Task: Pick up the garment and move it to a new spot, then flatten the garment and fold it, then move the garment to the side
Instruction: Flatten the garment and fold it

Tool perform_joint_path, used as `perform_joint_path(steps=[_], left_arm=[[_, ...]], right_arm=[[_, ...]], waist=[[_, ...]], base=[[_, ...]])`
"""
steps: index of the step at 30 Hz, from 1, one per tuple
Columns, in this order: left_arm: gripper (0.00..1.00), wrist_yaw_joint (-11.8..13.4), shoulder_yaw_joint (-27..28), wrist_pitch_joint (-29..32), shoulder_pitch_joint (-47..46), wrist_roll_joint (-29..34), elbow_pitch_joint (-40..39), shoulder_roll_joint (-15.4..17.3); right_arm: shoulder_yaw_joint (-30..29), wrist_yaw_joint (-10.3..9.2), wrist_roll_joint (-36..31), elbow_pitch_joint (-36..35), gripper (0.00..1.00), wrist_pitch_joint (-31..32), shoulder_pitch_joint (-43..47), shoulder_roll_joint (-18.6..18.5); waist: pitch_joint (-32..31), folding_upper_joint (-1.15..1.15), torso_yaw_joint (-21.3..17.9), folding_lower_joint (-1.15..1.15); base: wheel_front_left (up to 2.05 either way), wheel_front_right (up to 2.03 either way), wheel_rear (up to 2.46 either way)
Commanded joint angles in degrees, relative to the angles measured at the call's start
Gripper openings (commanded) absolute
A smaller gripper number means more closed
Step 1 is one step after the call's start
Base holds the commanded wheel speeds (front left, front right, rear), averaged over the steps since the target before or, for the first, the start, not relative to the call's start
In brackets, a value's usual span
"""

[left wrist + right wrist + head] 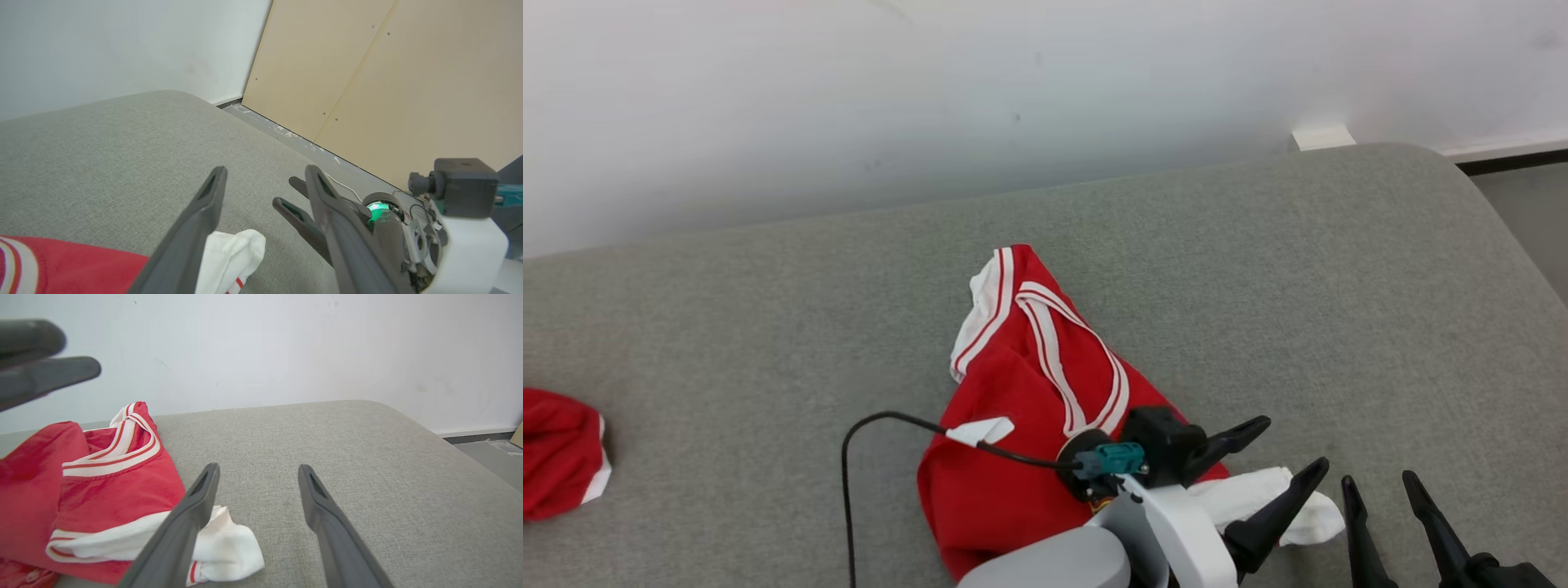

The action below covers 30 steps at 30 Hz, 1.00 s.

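Flattening and folding look undone to me: the garment lies crumpled, my left gripper spread open over its white sleeve, my right gripper open just beside the garment.

Bare cushion right of garment; wall behind; cable loops left.

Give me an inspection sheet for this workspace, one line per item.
Surface: grey fabric cushion, bare apart from clothing.
Job's things: red garment with white trim, crumpled, not flattened.
Clutter: second red garment at the left edge.
Grippers: left gripper open above the garment's white end; right gripper open over bare cushion.
Cables: black cable from the left wrist, looping over the garment.
Surroundings: white wall behind; beige panel and floor to the right.
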Motion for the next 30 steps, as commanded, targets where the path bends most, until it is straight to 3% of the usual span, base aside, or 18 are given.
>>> perform_joint_path(steps=[1,5,11,18,23,30], left_arm=[[1.0,0.18,-0.1,-0.62,0.49,-0.58,0.33,0.18],[1.0,1.46,1.79,-1.75,2.53,0.13,2.13,1.0],[1.0,4.91,7.66,-2.21,7.05,1.75,1.11,6.8],[1.0,10.59,19.0,-2.18,15.24,8.11,-3.88,13.46],[1.0,11.21,23.2,-2.19,20.71,11.18,-4.97,15.5],[1.0,9.85,26.65,-2.2,25.14,12.47,-3.72,15.05]], right_arm=[[-0.27,-0.12,-0.2,-0.2,1.0,0.03,0.37,0.03],[-0.88,-0.12,-0.61,-0.45,1.0,0.03,1.54,0.03],[-1.73,-0.12,-1.04,-1.02,1.0,0.03,3.41,-0.59],[-3.26,-0.12,-1.26,-2.39,1.0,0.03,5.37,-1.13],[-3.82,-0.12,-1.5,-2.65,1.0,0.04,6.35,-1.57],[-3.7,-0.12,-1.49,-2.66,1.0,0.03,6.27,-2.24]], waist=[[-0.58,0.0,0.66,0.0],[-2.12,0.0,2.2,0.0],[-4.6,0.0,4.89,0.0],[-6.3,0.0,7.96,0.0],[-6.94,0.0,9.88,0.0],[-7.65,0.0,11.08,0.0]], base=[[0.0,0.0,0.0],[0.0,0.0,0.0],[0.0,0.0,0.0],[0.0,0.0,0.0],[0.0,0.0,0.0],[0.0,0.0,0.0]])
